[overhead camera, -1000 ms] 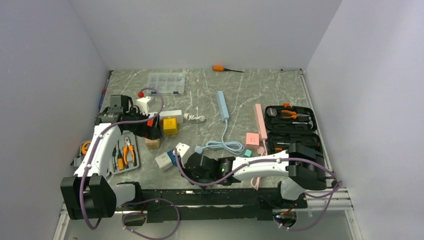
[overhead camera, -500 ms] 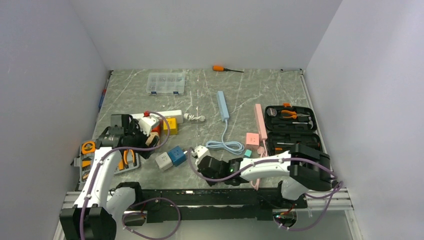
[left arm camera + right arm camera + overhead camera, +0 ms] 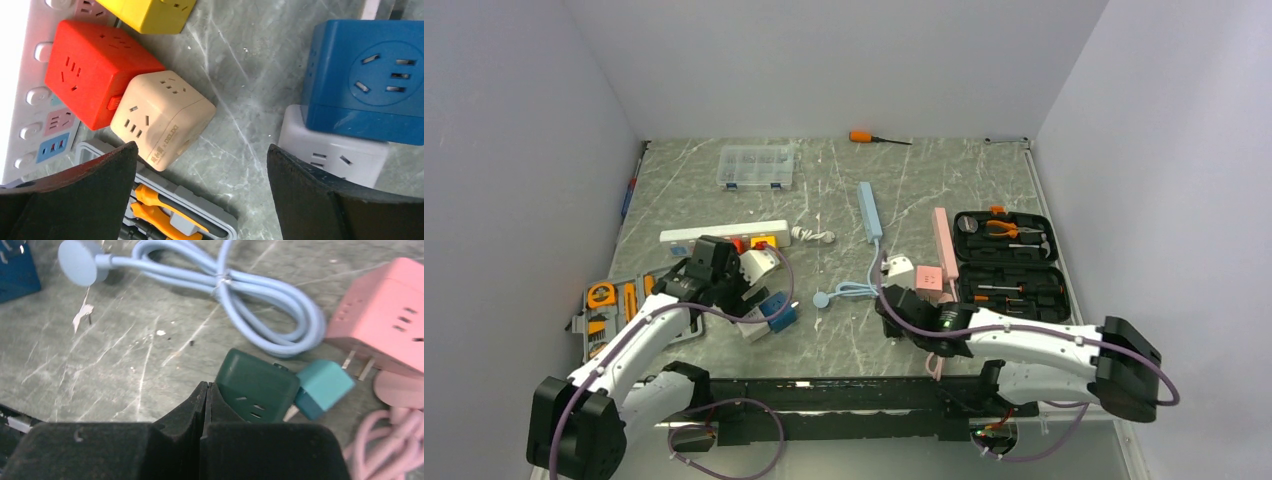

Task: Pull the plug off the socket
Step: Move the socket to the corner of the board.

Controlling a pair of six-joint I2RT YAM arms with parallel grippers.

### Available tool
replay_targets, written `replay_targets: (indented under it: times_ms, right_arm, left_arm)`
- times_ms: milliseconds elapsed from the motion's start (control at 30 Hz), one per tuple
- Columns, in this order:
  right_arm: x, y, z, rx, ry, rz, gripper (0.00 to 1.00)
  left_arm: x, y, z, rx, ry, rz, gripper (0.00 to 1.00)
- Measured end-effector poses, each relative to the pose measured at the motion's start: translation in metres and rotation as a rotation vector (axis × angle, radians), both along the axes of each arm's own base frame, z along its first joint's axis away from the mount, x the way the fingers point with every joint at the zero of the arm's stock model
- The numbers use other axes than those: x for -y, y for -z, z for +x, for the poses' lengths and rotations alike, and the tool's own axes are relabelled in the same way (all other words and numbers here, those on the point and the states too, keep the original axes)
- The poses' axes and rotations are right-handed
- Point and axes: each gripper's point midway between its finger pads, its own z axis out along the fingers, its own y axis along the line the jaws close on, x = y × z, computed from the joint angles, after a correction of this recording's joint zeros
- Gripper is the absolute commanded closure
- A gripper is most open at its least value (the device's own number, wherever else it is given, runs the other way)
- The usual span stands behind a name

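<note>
Plug (image 3: 324, 386) — teal cube, set against the right side of a dark green socket (image 3: 252, 390), with a metal prong visible at the joint. The pair lies on the table (image 3: 125, 355) close to its near edge, right of centre. The long axis runs through both cubes, and the teal end is pointed toward a pink socket cube (image 3: 385, 325).

Only the right wrist view shows the pair; in the top view it cannot be made out by the right gripper (image 3: 892, 300). That gripper's fingers are pressed together with nothing between them, the tips just beside the green socket.

The left gripper (image 3: 202, 152) is spread wide and holds nothing. In the left wrist view it is seen above a beige cube (image 3: 162, 117), a red cube (image 3: 95, 70) and a blue cube (image 3: 370, 75).

Only the top view shows a tool case (image 3: 1007, 262) at the right edge and an orange screwdriver (image 3: 864, 137) at the far edge.
</note>
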Motion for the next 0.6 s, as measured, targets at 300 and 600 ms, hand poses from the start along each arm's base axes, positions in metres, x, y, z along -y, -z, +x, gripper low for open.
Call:
replay_targets:
  times_ms: [300, 600]
  right_arm:
    - [0.007, -0.029, 0.014, 0.093, -0.007, 0.066, 0.85]
    - [-0.044, -0.039, 0.027, 0.143, -0.198, 0.055, 0.69]
  left_arm:
    - [0.021, 0.004, -0.01, 0.002, 0.057, -0.016, 0.01]
    - [0.045, -0.001, -0.019, -0.029, 0.134, -0.065, 0.01]
